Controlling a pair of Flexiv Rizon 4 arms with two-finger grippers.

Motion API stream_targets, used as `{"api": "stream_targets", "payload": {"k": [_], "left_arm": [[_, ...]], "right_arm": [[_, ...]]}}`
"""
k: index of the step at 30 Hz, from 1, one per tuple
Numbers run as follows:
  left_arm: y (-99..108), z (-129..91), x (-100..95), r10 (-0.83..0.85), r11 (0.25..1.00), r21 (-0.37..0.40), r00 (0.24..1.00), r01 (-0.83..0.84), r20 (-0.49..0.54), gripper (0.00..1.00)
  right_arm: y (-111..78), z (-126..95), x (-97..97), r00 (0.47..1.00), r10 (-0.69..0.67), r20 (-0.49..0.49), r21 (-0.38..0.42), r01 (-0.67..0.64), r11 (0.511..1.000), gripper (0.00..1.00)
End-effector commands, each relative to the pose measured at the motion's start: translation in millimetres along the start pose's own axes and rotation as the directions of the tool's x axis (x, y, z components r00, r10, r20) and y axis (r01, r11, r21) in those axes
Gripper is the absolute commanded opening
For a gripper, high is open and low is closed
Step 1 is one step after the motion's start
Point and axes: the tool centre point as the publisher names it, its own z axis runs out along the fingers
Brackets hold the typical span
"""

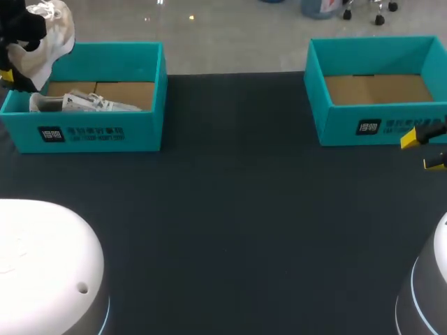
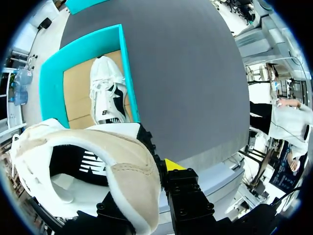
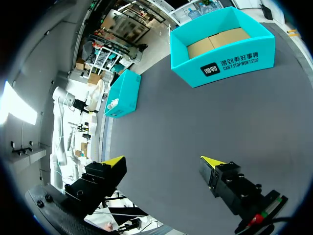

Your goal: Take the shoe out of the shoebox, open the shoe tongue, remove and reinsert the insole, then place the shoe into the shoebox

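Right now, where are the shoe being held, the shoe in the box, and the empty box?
Held shoe point(image 2: 117, 156): left wrist view, tan side panel.
Boxed shoe point(image 2: 106, 90): left wrist view, laced upper.
Empty shoebox point(image 1: 342, 123): head view, front wall.

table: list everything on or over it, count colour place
table: 1, dark grey, under everything
left box: 1, teal, table's far left
right box: 1, teal, table's far right, brown floor showing
boxed shoe: 1, white and black, lying in the left box
held shoe: 1, white and beige, above the left box's far left corner
left gripper: 1, black, yellow tips, shut on the held shoe
right gripper: 1, black, yellow tips, open, over the table near the right box
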Motion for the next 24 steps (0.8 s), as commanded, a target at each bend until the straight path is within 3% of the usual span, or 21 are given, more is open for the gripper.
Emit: {"api": "stream_targets", "payload": {"k": [1, 11, 24], "left_arm": [[14.5, 6.3, -21.9, 0.009, 1.0, 0.012, 1.0, -0.009, -0.002, 0.0], [42.3, 19.0, -76.5, -0.042, 0.997, 0.062, 0.999, 0.043, -0.025, 0.0], [55.5, 19.8, -113.9, -0.055, 0.995, 0.08, 0.998, 0.059, -0.042, 0.0]], "right_arm": [[-0.4, 0.7, 0.4, 1.0, 0.001, 0.003, 0.0, -0.001, 1.0, 1.0], [-0.4, 0.7, 0.4, 1.0, 0.001, 0.003, 0.0, -0.001, 1.0, 1.0], [-0.4, 0.7, 0.4, 1.0, 0.001, 0.003, 0.0, -0.001, 1.0, 1.0]]}}
